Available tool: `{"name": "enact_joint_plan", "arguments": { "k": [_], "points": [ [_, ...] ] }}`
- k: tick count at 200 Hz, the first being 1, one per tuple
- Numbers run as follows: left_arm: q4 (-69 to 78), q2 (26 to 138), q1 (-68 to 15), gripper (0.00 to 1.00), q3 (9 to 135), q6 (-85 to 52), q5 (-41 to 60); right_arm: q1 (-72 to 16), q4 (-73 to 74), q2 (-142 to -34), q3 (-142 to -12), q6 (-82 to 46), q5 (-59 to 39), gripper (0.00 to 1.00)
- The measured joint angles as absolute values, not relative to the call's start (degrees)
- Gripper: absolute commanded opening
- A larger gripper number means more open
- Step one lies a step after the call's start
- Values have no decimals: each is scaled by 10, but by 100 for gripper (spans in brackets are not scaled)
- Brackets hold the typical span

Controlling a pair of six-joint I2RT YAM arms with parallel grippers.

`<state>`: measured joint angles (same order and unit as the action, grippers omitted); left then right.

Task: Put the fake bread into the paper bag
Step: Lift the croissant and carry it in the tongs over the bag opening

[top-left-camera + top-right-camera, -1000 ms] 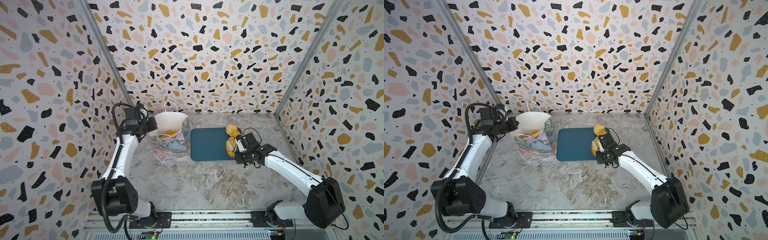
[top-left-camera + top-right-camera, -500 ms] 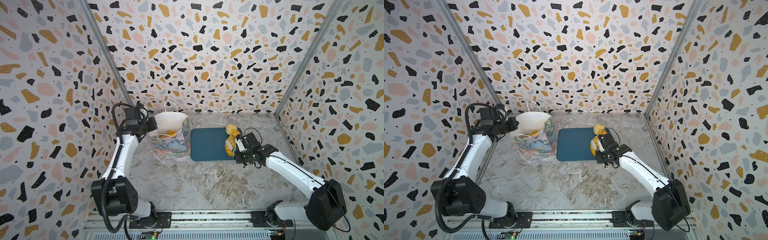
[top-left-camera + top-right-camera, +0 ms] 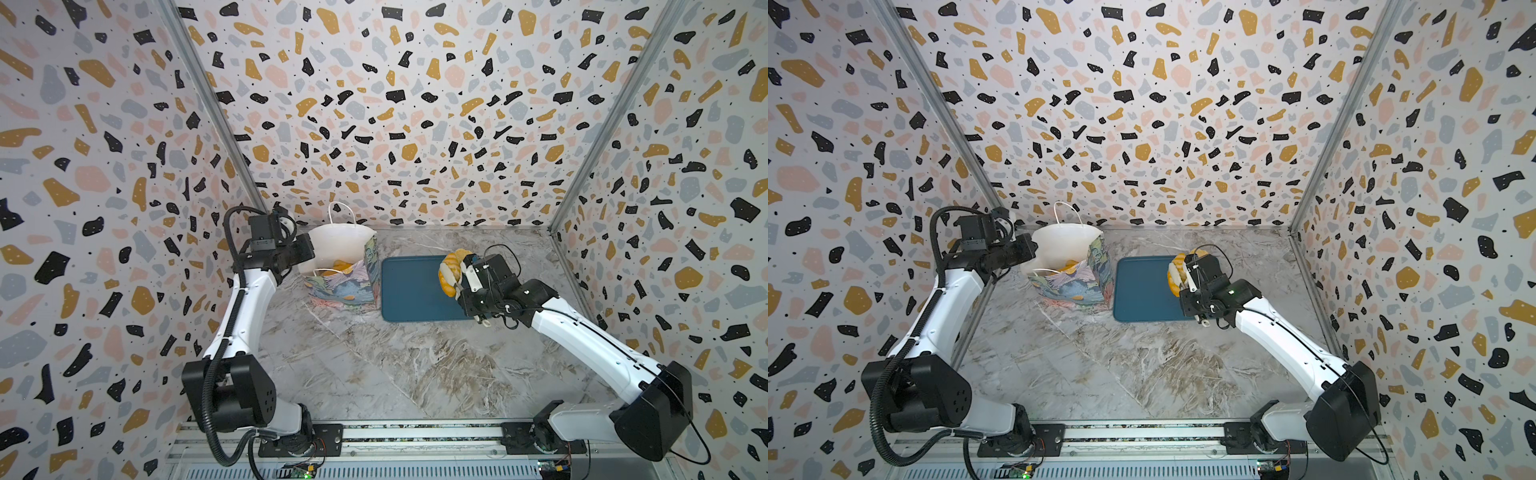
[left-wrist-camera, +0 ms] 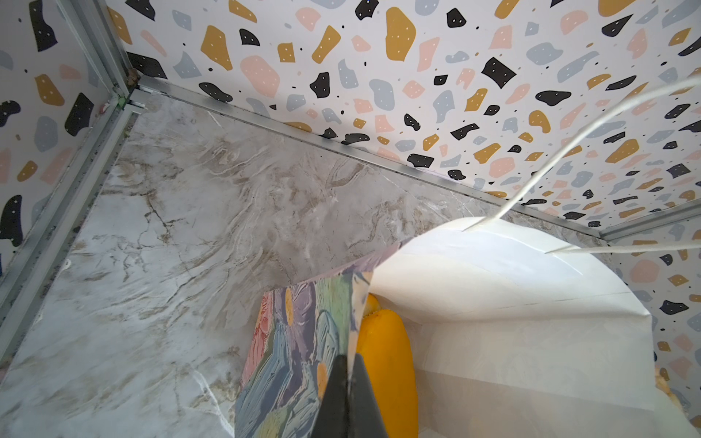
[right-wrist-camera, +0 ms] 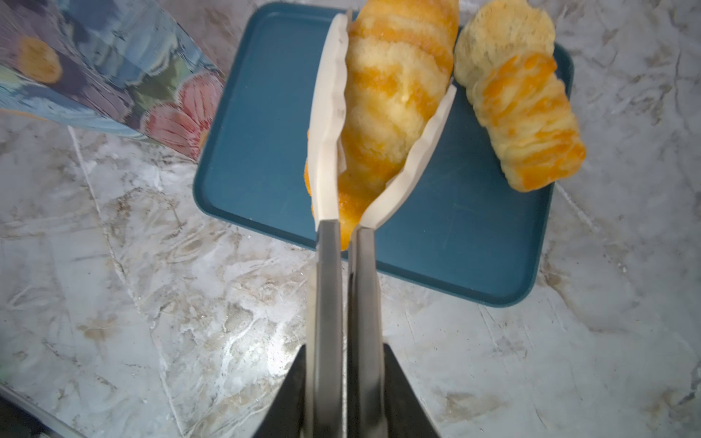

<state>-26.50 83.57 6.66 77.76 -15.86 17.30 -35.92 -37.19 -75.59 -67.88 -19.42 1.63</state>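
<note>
Two breads (image 5: 525, 125) lie on the tray (image 5: 258, 113); a striped roll (image 5: 390, 98) is clamped in the right gripper (image 5: 396, 57) above it. Left gripper (image 4: 351, 360) pinches the bag (image 4: 299, 333) rim. Squeezed lengthwise, the roll may slip, or catch the rim and tip the bag.

No legible text, label, brand, number or sign in any view. Only a faint raised mark on one white finger (image 5: 333, 110) of the right hand (image 5: 396, 57), too small to read.
</note>
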Motion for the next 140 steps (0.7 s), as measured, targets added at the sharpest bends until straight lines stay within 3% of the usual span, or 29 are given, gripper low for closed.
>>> {"name": "enact_joint_plan", "arguments": {
  "k": [140],
  "points": [
    [-265, 836, 67, 0, 778, -159, 173, -460, -412, -838, -882, -201, 80, 25]
  ]
}}
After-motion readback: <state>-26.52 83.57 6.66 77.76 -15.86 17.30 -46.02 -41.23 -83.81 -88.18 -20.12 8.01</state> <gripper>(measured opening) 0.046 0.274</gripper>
